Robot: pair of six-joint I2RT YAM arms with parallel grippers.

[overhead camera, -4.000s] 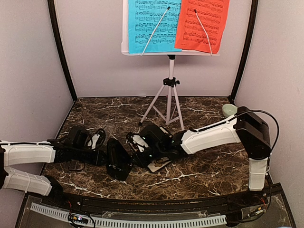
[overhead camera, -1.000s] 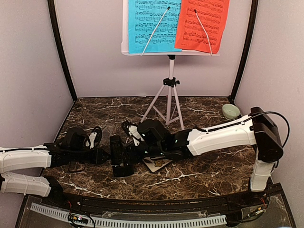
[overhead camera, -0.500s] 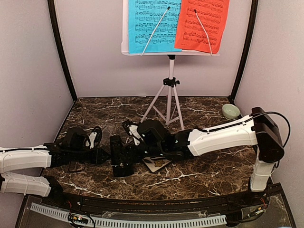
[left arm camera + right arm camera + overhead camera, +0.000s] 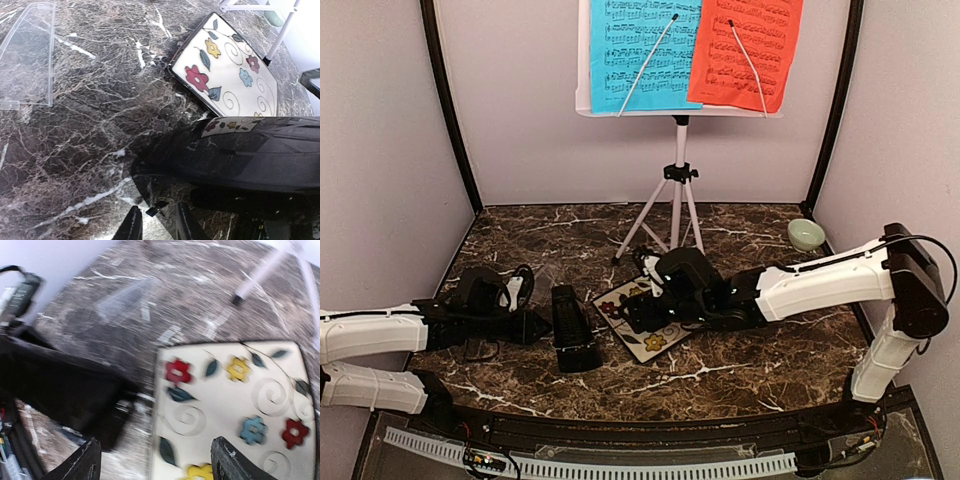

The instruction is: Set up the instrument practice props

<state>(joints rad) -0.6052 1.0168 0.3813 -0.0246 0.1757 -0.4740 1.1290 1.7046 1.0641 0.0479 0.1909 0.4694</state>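
1. One black metronome [image 4: 572, 335] sits on the tabletop [image 4: 770, 355] by the near edge, left of centre. Its long axis runs from near edge to far edge; upright or tipped, I cannot tell.
2. Left gripper [image 4: 156, 220] is just beside its left flank, fingers narrowly apart; any grip is unclear.
3. Right gripper [image 4: 155, 462] hangs spread wide and empty over the floral tile [image 4: 655, 340], right of the metronome.
4. Left arm is nearer, I judge.

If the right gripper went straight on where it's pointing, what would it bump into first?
Probably the square floral tile: the open right gripper points down at it. The black pyramid-shaped metronome sits off to the side; depth is unclear.
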